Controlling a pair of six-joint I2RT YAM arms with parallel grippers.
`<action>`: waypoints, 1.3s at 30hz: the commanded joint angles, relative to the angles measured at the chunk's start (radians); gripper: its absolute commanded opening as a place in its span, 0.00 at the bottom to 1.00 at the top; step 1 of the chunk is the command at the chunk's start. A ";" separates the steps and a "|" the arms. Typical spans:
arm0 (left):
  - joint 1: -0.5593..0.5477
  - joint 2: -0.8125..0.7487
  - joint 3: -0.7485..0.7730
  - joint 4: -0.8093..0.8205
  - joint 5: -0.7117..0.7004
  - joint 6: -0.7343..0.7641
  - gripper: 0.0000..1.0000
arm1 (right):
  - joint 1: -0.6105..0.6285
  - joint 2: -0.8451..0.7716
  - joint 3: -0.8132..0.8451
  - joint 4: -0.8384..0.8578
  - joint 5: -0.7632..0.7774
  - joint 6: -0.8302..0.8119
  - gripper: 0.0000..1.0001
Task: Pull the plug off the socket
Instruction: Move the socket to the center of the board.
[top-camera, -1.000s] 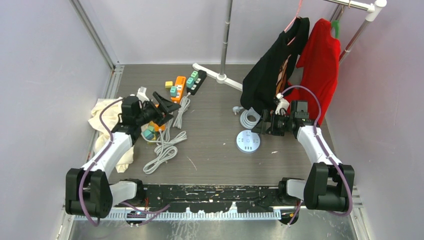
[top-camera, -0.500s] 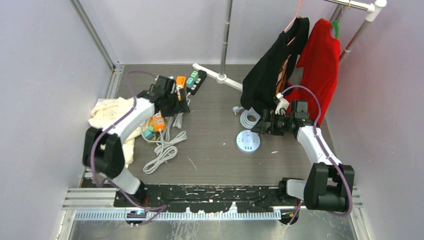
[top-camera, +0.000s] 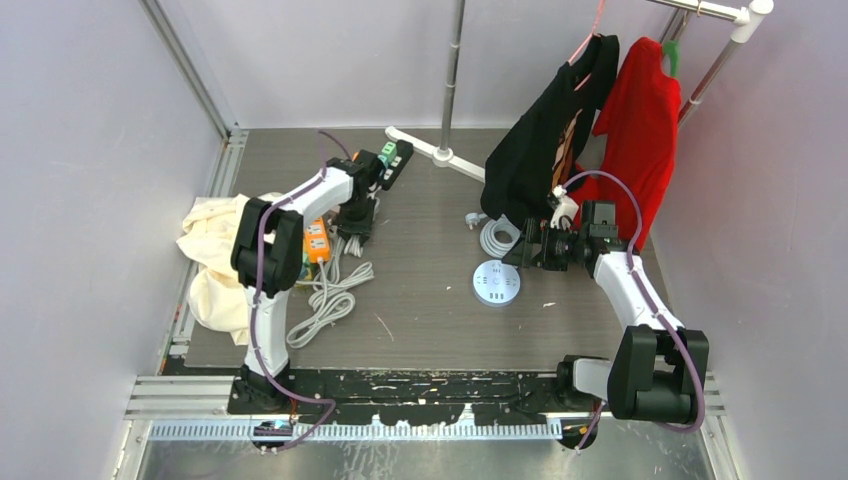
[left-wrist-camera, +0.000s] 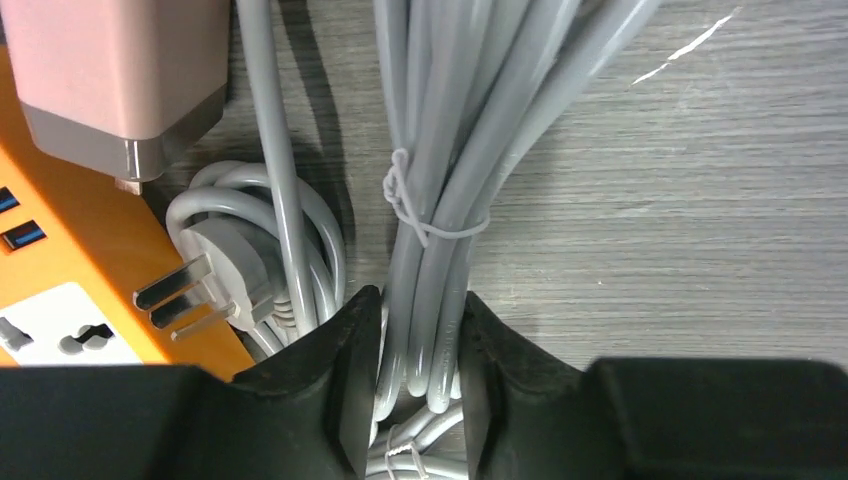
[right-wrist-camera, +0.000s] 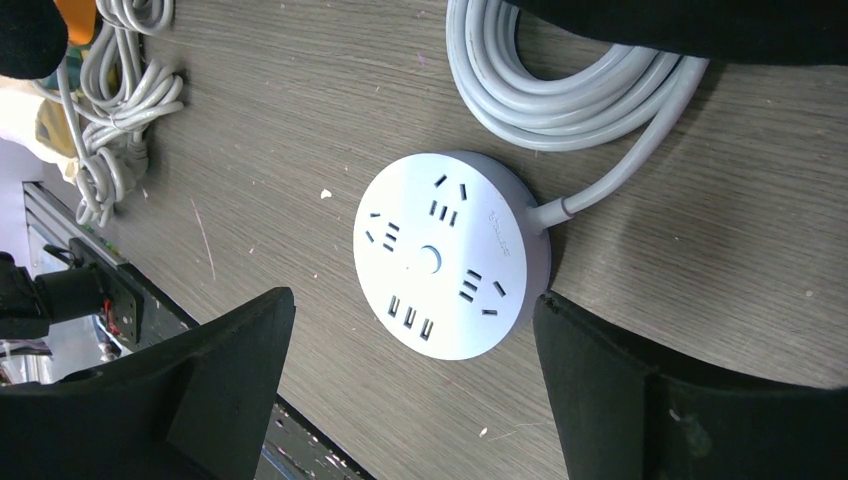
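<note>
The grey table (top-camera: 430, 300) is sitting between lilac walls (top-camera: 90, 150), with a cream cloth (top-camera: 215, 285) lying at the left and a red garment (top-camera: 640, 130) hanging at the back right. The left arm is stretching far forward and pointing down, its left gripper (left-wrist-camera: 415, 390) pinching a tied cable bundle (left-wrist-camera: 440, 180) between nearly closed fingers (left-wrist-camera: 345, 380), while the pink plug (left-wrist-camera: 120, 80) is sitting in the orange strip (left-wrist-camera: 70, 270) up and left of those fingers. The right gripper (right-wrist-camera: 405, 300) is hovering wide open, holding nothing, with the round socket (right-wrist-camera: 450, 250) lying between its fingers.
</note>
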 joint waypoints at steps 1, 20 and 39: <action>0.001 -0.009 0.068 -0.046 0.033 0.048 0.30 | -0.006 -0.028 -0.001 0.038 -0.014 -0.003 0.94; -0.108 -0.286 -0.174 0.115 0.465 -0.083 0.02 | -0.007 -0.016 0.005 0.036 -0.025 -0.003 0.94; -0.499 -0.228 -0.240 0.200 0.641 -0.143 0.42 | 0.003 -0.009 0.022 0.022 -0.058 -0.007 0.94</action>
